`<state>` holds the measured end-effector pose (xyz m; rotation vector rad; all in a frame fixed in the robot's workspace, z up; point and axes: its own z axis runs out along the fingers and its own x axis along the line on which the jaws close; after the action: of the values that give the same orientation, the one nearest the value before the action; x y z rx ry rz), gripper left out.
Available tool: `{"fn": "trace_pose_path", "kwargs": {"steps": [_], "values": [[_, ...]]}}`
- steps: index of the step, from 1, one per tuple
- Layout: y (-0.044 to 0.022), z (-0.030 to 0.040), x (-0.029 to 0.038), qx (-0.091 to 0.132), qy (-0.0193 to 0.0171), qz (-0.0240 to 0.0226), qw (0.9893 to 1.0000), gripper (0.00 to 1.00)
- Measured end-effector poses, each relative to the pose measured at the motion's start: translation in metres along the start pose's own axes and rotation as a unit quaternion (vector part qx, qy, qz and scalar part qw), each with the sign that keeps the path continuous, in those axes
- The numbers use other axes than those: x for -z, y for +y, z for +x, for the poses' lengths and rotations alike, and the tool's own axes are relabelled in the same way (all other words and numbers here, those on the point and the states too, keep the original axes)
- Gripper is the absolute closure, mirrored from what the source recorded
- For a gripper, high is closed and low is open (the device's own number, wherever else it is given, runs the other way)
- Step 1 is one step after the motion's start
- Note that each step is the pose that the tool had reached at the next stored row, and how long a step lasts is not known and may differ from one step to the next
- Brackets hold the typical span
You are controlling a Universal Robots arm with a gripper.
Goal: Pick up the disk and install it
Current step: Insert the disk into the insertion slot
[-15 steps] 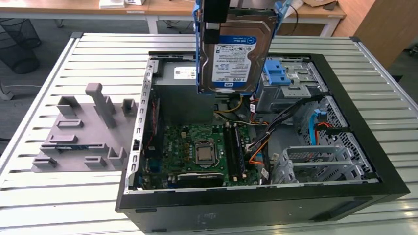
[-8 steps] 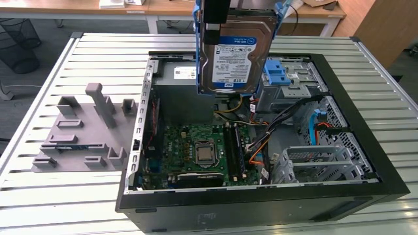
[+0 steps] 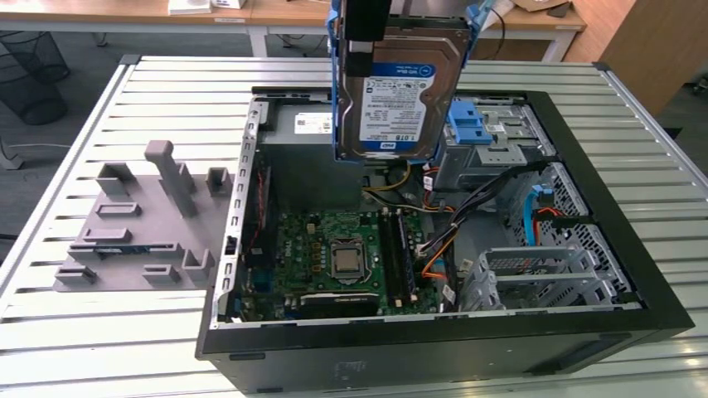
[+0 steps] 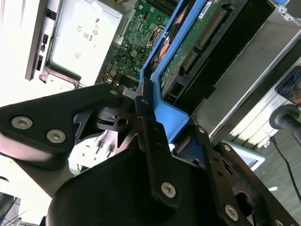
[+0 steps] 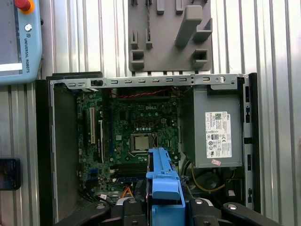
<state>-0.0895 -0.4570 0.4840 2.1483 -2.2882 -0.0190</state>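
Note:
The disk hangs upright above the open computer case. It is a silver-grey drive with a white and blue label facing the exterior view, framed by a blue bracket. My gripper comes down from above and is shut on the bracket's upper edge. In the second wrist view the black fingers clamp the blue frame, and the case's green motherboard shows past them. The disk is over the rear middle of the case, clear of everything inside.
The case holds a motherboard, a grey power supply box, cables and drive bays with a blue latch piece. A grey fixture block stands on the slatted table at the exterior view's left. A teach pendant lies beside the case.

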Motion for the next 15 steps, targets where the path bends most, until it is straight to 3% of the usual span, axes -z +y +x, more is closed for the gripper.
{"fn": "trace_pose_path", "kwargs": {"steps": [7,15], "values": [[-0.0002,0.0026,0.0000,0.000,0.0000,0.0000,1.0000,0.63],[-0.0009,0.0144,0.0001,0.000,0.0000,0.0000,1.0000,0.63]]}}
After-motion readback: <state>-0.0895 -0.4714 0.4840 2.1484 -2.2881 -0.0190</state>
